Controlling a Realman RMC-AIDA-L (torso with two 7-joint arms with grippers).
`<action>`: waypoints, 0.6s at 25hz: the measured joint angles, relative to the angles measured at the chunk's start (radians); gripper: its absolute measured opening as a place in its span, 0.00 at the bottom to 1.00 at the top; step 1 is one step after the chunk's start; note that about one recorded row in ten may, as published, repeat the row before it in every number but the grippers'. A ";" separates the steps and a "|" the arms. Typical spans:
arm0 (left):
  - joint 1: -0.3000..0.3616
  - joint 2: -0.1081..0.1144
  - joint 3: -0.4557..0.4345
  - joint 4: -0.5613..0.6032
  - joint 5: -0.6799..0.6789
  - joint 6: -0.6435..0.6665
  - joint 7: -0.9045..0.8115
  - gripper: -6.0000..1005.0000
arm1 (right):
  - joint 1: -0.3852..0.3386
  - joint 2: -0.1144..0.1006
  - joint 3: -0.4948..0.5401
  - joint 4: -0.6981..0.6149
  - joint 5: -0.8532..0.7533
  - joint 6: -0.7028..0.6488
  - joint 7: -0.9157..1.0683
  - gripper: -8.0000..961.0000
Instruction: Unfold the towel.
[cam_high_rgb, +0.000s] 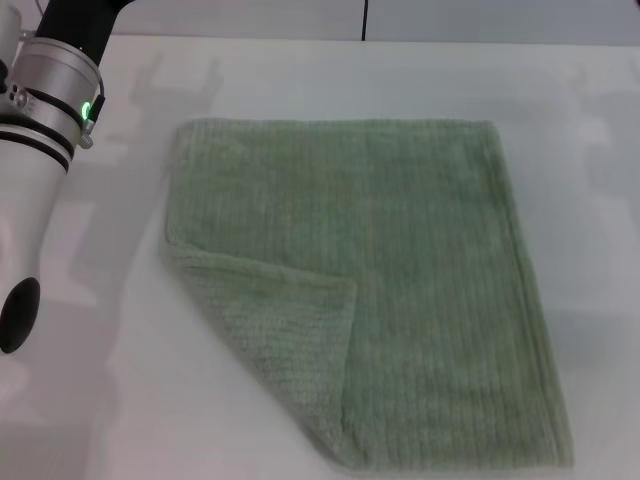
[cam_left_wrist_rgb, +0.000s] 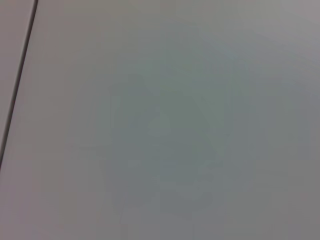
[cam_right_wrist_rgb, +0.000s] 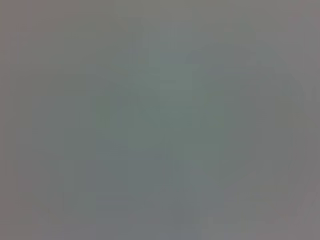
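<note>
Mostly flat, the towel (cam_high_rgb: 400, 270) lay on the white tabletop (cam_high_rgb: 590, 200), filling the middle and the 5 o'clock part of the head view. Its corner at 8 o'clock was folded over onto the cloth as a triangle, the tip pointing toward 3 o'clock. The far hem ran straight; the right hem slanted down toward 5 o'clock, and the near hem sat at the bottom of that view. Bare tabletop stretched beyond the hems at 12, 3 and 9 o'clock. Only the head view showed the towel; the left wrist view gave plain pale surface with a dark seam (cam_left_wrist_rgb: 20, 75) near one side, and the right wrist view gave only plain grey. The left arm (cam_high_rgb: 40, 150) hung at 9 to 10 o'clock, well apart from the cloth, a green light on its silver collar. No jaws appeared, so I cannot tell how they stood.
</note>
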 joint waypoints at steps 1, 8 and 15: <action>0.000 0.000 0.000 0.000 0.000 0.000 0.000 0.84 | -0.011 0.000 0.002 -0.041 -0.002 0.056 0.000 0.74; 0.001 0.001 0.001 0.008 0.000 -0.001 0.000 0.84 | -0.050 0.001 0.095 -0.352 -0.002 0.570 -0.001 0.74; -0.001 0.002 0.000 0.018 -0.007 -0.001 -0.009 0.84 | -0.056 0.001 0.175 -0.570 0.003 0.995 0.002 0.74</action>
